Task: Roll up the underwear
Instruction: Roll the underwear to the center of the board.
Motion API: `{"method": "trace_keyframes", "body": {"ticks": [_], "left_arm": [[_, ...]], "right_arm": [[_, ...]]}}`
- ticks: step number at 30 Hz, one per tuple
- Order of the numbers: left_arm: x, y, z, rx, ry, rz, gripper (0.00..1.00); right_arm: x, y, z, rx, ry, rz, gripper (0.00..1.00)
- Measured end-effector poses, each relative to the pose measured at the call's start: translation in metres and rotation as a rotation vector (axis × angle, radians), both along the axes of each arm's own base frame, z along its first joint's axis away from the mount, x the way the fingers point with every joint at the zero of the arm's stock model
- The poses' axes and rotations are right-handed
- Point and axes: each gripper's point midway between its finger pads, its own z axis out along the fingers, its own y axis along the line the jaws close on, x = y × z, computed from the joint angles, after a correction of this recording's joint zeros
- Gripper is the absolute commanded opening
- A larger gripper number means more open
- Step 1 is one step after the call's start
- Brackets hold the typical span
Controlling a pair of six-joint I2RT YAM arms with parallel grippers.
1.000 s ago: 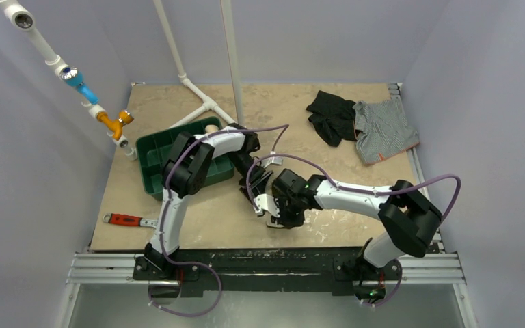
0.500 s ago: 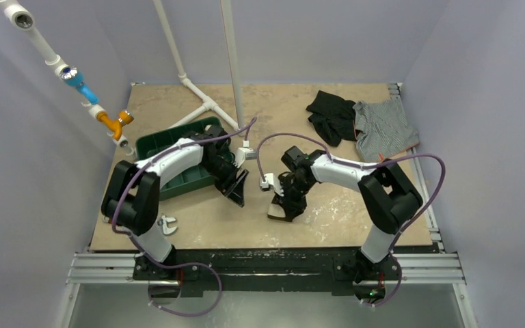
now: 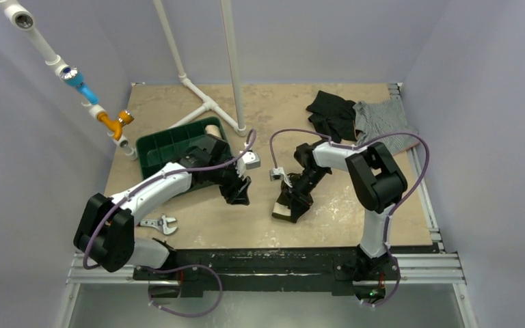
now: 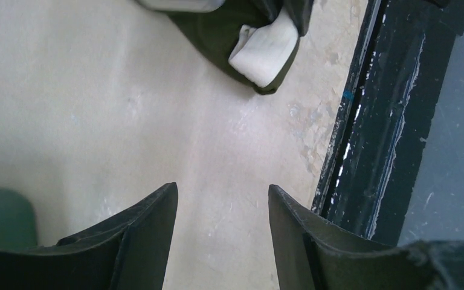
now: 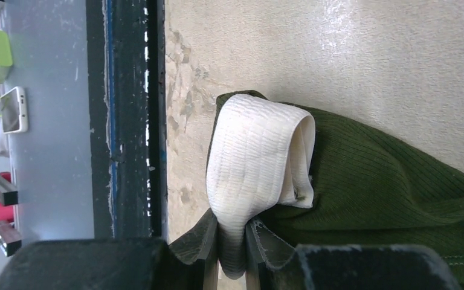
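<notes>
Underwear bunched on tabletop at lower centre of top view, olive cloth with cream waistband folded over, close to black front rail. Right end effector clamped on that waistband fold, pinching it at bottom edge of right wrist view. Left end effector spread apart and holding nothing, left of underwear and clear of it, beside green bin; wrench at lower left, black garment and grey striped garment at upper right.
</notes>
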Motion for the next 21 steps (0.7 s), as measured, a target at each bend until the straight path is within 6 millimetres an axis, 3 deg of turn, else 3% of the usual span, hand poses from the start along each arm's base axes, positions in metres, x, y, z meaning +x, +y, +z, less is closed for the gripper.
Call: {"method": "trace_keyframes", "body": {"ticks": [8,21], "left_arm": [[-0.026,-0.051,-0.004,0.025,-0.158,-0.217,0.58],[-0.049,-0.12,-0.037,0.079,-0.284,-0.463,0.66]], "right_arm": [[-0.001,-0.005,-0.002,0.022,0.137,-0.024,0.0],[-0.003,-0.01,0.0,0.03,0.2,-0.03,0.0]]}}
